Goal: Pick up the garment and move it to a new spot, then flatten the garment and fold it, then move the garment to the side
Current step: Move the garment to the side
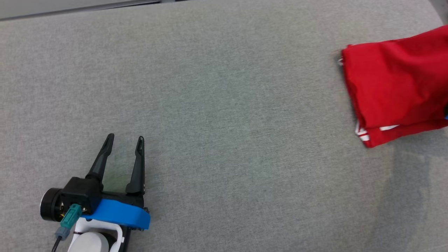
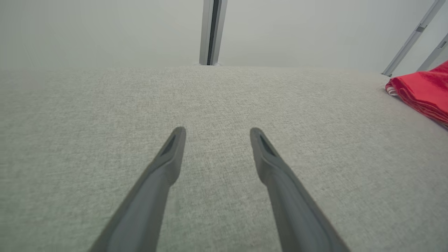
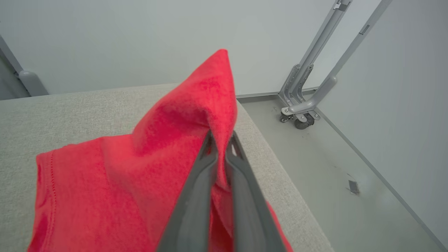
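The garment [image 1: 395,91] is red with white stripes at its hem, folded and lying at the right edge of the grey cushioned surface. In the right wrist view my right gripper [image 3: 221,134] is shut on a raised fold of the garment [image 3: 182,140], pinching the red cloth between both fingers. My left gripper [image 1: 125,139] rests low at the lower left of the head view, open with nothing between its fingers, far from the garment. The left wrist view shows the same left gripper [image 2: 217,130] over bare fabric, with the garment [image 2: 421,92] at the far right.
The grey upholstered surface [image 1: 224,105] spreads wide between the left gripper and the garment. Its right edge [image 3: 280,168] drops to a grey floor, where a metal frame leg with a caster [image 3: 302,120] stands by pale walls.
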Controlling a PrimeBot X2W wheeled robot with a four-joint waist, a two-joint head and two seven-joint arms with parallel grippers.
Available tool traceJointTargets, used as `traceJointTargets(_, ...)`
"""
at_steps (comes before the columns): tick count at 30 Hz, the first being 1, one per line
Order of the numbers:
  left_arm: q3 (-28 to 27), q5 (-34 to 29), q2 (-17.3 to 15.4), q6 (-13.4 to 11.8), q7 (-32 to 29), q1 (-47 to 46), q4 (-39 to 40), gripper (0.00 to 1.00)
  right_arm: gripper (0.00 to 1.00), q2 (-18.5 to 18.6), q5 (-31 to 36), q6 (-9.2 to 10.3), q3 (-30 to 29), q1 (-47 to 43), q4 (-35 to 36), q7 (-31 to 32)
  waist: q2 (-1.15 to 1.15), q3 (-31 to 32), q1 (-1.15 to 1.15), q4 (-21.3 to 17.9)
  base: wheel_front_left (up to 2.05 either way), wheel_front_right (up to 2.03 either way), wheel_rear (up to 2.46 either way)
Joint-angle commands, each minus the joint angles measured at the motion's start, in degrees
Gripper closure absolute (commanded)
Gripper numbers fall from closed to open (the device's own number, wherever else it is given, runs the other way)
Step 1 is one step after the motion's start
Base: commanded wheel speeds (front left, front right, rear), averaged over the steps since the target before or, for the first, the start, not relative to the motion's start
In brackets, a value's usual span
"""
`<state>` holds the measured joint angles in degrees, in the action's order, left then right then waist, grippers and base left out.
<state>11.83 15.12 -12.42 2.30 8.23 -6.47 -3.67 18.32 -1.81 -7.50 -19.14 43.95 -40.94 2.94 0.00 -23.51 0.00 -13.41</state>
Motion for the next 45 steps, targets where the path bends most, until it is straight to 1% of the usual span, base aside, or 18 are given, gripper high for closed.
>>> traceJointTargets(1,0.00,-0.03,-0.23,-0.19,0.26,-0.80,0.19,0.00,1.00,0.53,0.48,0.01,-0.39,0.81,-0.05,-0.17,0.00,-0.68,0.00,0.69,0.00,0.00,0.00)
traceJointTargets(2,0.09,-0.01,-0.20,-0.22,0.32,-0.84,0.18,0.00,0.84,0.95,1.12,0.01,-1.59,0.74,-0.32,0.02,0.00,-0.88,0.00,0.93,0.00,0.00,0.00)
traceJointTargets(3,0.14,0.01,-0.19,-0.21,0.39,-0.90,0.13,0.00,0.59,1.12,1.98,0.01,-2.67,0.70,-0.46,-0.13,0.00,-1.04,0.00,1.10,0.00,0.00,0.00)
traceJointTargets(4,0.19,0.04,-0.17,-0.29,0.37,-0.96,0.07,0.00,0.00,1.17,2.78,0.01,-3.64,0.76,-0.27,-1.01,0.00,-1.17,0.00,1.24,0.00,0.00,0.00)
traceJointTargets(8,0.25,0.32,-0.22,-0.56,0.62,-1.24,-0.31,0.00,0.00,-0.92,5.41,0.01,-6.22,1.29,0.26,-5.20,0.00,-1.47,0.00,1.37,0.00,0.00,0.00)
traceJointTargets(10,0.38,0.37,-0.09,-0.65,0.74,-1.32,-0.66,0.00,0.00,-2.42,6.09,0.01,-5.92,1.42,-0.05,-6.71,0.00,-1.36,0.00,1.32,0.00,0.00,0.00)
traceJointTargets(17,0.61,1.19,0.67,-0.70,1.63,-1.91,-2.05,0.00,0.00,-5.72,6.33,0.01,-0.34,1.65,-1.24,-9.80,0.00,0.56,0.00,1.43,0.00,0.00,0.00)
traceJointTargets(20,0.19,2.08,1.15,-0.81,2.53,-1.98,-3.51,0.00,0.00,-6.35,6.53,0.01,2.50,0.09,-1.66,-11.30,0.00,2.60,0.00,2.16,0.00,0.00,0.00)
traceJointTargets(24,-0.40,3.20,2.05,-0.76,3.75,-1.31,-6.77,0.00,0.00,-8.44,5.79,0.01,5.75,-3.02,-2.08,-13.55,0.00,6.46,0.00,3.86,0.00,0.00,0.00)
traceJointTargets(30,-1.42,4.89,3.25,-1.33,5.33,0.53,-11.90,0.00,0.00,-11.84,4.42,0.01,8.36,-11.04,-0.27,-16.36,0.00,12.79,0.00,7.13,0.00,0.00,0.00)
traceJointTargets(35,-2.34,5.38,3.78,-1.74,6.26,2.73,-15.35,0.00,0.00,-14.34,5.52,0.01,8.93,-19.94,4.43,-17.73,0.00,17.19,0.00,9.49,0.00,0.00,0.00)
traceJointTargets(39,-3.04,6.05,4.46,-1.70,6.66,5.01,-17.04,0.00,0.00,-15.35,4.37,0.01,10.27,-27.12,9.31,-17.98,0.00,19.78,0.00,11.02,0.00,0.00,0.00)
traceJointTargets(42,-3.33,6.43,4.87,-1.60,6.88,6.75,-17.65,0.00,0.00,-15.46,0.04,0.01,13.64,-31.77,12.08,-18.09,0.00,21.20,0.00,11.99,0.00,0.00,0.00)
traceJointTargets(45,-3.48,6.03,5.04,-1.53,6.97,7.82,-17.87,0.00,0.00,-15.30,-2.91,0.01,15.66,-35.63,14.50,-18.13,0.00,22.20,0.00,12.52,0.00,0.00,0.00)
